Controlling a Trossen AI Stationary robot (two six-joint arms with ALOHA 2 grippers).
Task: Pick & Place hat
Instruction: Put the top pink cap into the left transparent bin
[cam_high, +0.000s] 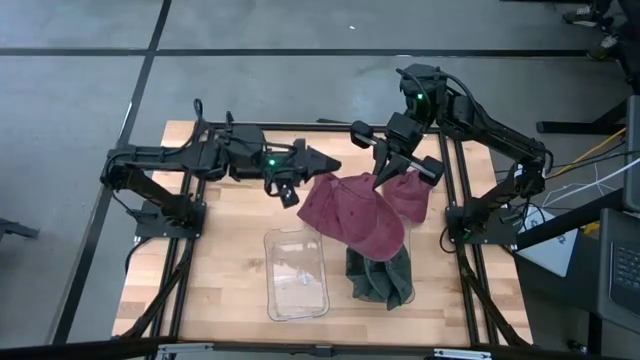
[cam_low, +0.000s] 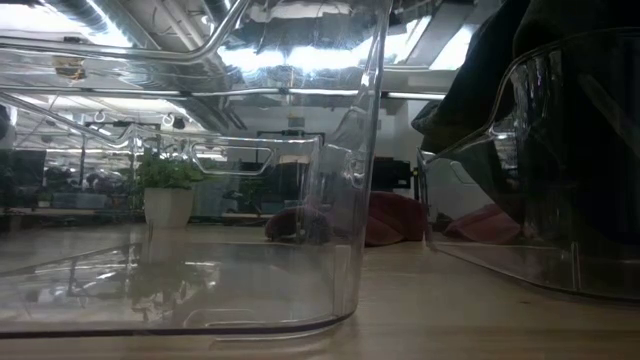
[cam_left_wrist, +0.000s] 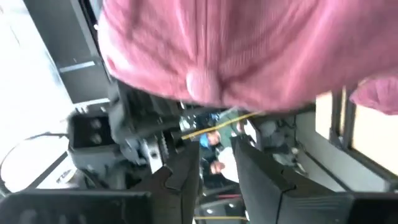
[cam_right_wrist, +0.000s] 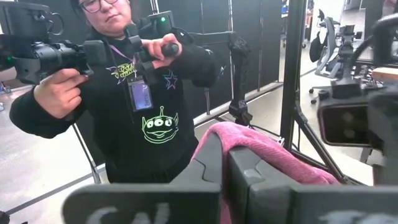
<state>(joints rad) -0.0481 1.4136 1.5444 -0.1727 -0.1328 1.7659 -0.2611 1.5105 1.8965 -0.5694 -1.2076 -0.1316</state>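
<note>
A maroon hat spreads over the middle of the table in the high view, its near part overlapping a bin of dark green cloth. My right gripper is shut on the hat's far edge. My left gripper hovers open just left of the hat; in the left wrist view the hat's crown and its top button fill the picture beyond the gripper. A second maroon piece lies right of the right gripper. In the low view, maroon cloth sits at table level behind the bins. My right gripper pinches the hat's far edge between its two fingers, coming from the far right, nearly level. The maroon cloth bulges out beyond the fingers. The gripper hides how many layers it has. How much of the hat rests on the table, I cannot tell.
An empty clear plastic bin stands near the table's front, left of the cloth-filled bin; both fill the low view close up. A black frame rings the table. A person stands beyond the table.
</note>
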